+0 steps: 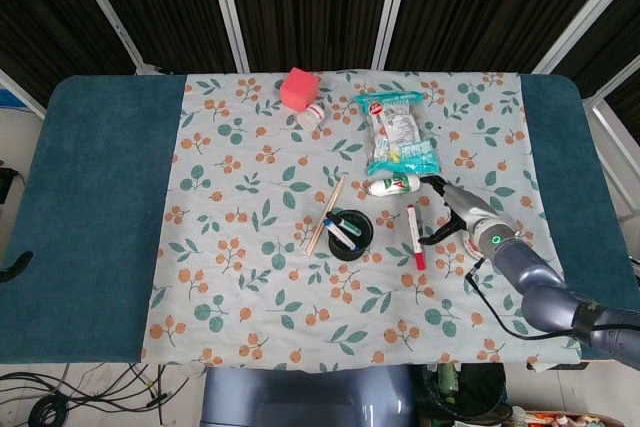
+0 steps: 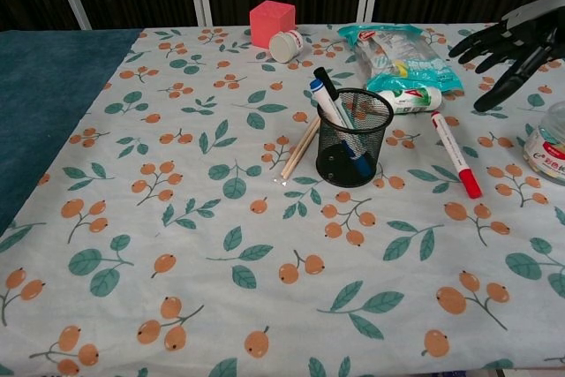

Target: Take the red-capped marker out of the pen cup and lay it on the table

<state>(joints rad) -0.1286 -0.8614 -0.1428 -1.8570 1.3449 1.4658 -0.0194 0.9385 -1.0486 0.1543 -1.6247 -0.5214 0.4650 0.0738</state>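
Observation:
The red-capped marker (image 1: 413,236) (image 2: 455,154) lies flat on the flowered cloth, right of the black mesh pen cup (image 1: 350,235) (image 2: 353,137), with its red cap toward the front edge. My right hand (image 1: 453,210) (image 2: 512,40) hovers just right of and above the marker with its fingers spread, holding nothing and apart from it. A blue-capped and a black-capped pen still stand in the cup. Of my left hand only a black fingertip shows, at the left edge of the head view.
Wooden sticks (image 2: 301,147) lie against the cup's left side. A white tube (image 2: 410,99) and a snack bag (image 2: 399,55) sit behind the cup. A pink cube (image 2: 271,22) and a tipped white jar (image 2: 285,45) are at the back. A labelled jar (image 2: 551,144) stands at the right edge.

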